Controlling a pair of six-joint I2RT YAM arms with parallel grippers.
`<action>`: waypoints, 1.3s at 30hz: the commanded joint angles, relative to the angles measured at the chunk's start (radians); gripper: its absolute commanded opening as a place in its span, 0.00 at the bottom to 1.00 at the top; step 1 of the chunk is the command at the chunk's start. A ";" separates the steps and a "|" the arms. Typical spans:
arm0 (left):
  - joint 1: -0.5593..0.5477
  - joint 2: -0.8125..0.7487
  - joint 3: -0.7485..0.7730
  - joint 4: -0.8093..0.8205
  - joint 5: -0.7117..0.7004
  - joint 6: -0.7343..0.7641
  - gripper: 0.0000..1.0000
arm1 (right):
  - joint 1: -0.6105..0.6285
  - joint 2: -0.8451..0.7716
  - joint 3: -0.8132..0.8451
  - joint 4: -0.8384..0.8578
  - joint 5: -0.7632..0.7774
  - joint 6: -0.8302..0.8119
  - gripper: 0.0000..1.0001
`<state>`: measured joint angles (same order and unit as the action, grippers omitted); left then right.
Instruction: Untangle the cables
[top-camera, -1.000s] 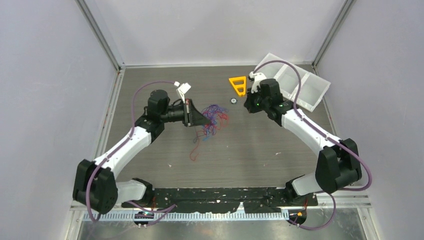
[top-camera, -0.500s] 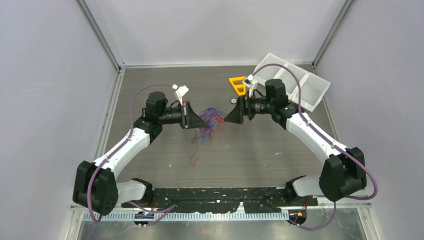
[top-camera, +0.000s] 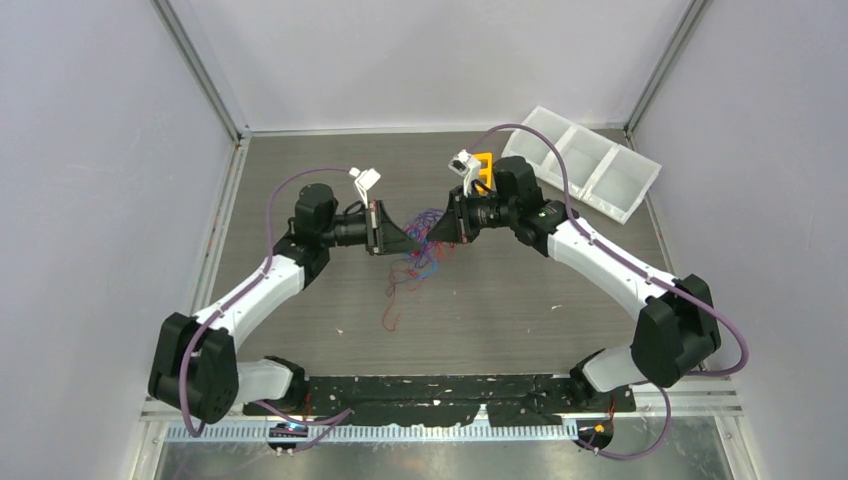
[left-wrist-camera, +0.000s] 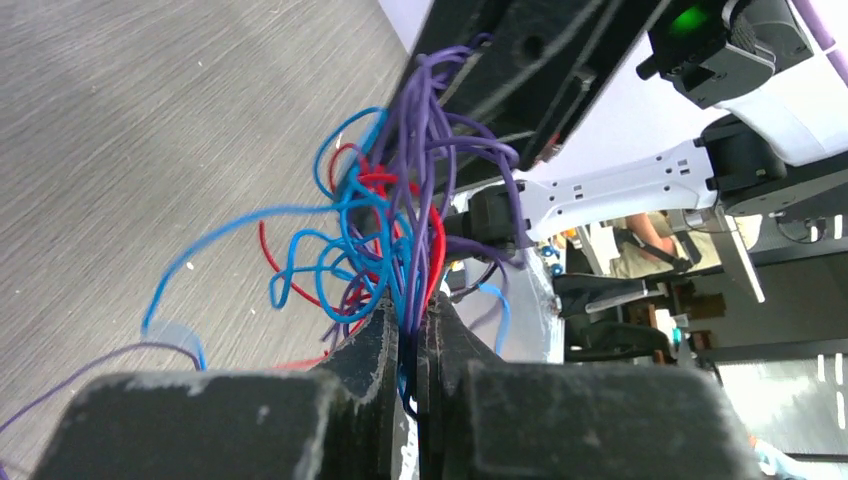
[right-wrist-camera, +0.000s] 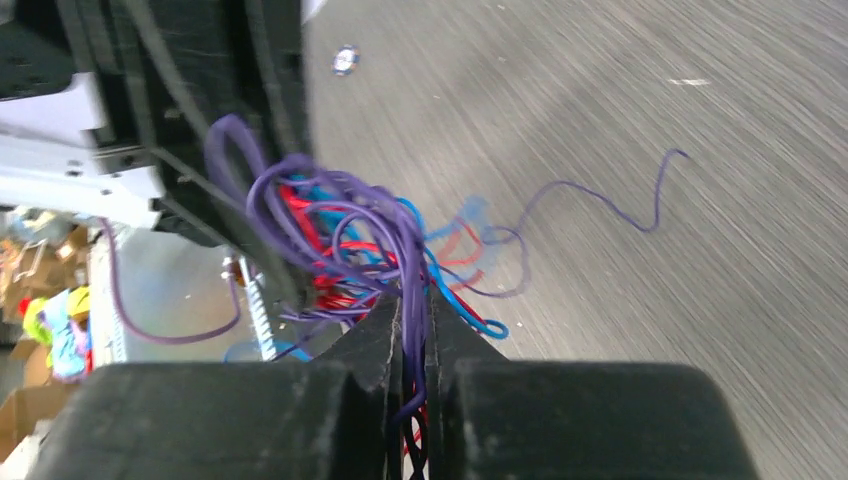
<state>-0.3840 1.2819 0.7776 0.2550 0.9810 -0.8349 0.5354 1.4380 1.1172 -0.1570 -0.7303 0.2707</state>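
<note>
The cables are a clump of thin red, blue and purple wires held between my two grippers, with loose strands trailing down onto the table. My left gripper is shut on the clump's left side; the left wrist view shows blue, purple and red wires pinched between its fingers. My right gripper is shut on the clump's right side; the right wrist view shows purple wires running between its fingers. The two grippers face each other, almost touching.
An orange plastic triangle lies behind the right wrist. A clear divided tray sits at the back right. A small round disc lies on the table. A red strand trails toward the front.
My right arm has swung left from beside the tray to the clump and closed on it. My left gripper has stayed in place, holding the clump.
</note>
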 joint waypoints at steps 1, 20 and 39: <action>-0.007 -0.119 0.009 -0.110 0.100 0.089 0.03 | -0.021 -0.038 -0.008 -0.077 0.357 -0.145 0.05; -0.156 -0.121 0.153 -0.434 -0.631 0.499 0.78 | -0.019 -0.083 -0.039 -0.045 0.126 -0.071 0.05; -0.032 0.127 0.103 -0.315 -0.767 0.515 0.31 | -0.085 -0.158 -0.077 0.257 -0.388 0.296 0.05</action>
<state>-0.5373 1.3991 0.9699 -0.0883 0.2729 -0.3382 0.4988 1.3621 1.0298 -0.0681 -0.8616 0.4171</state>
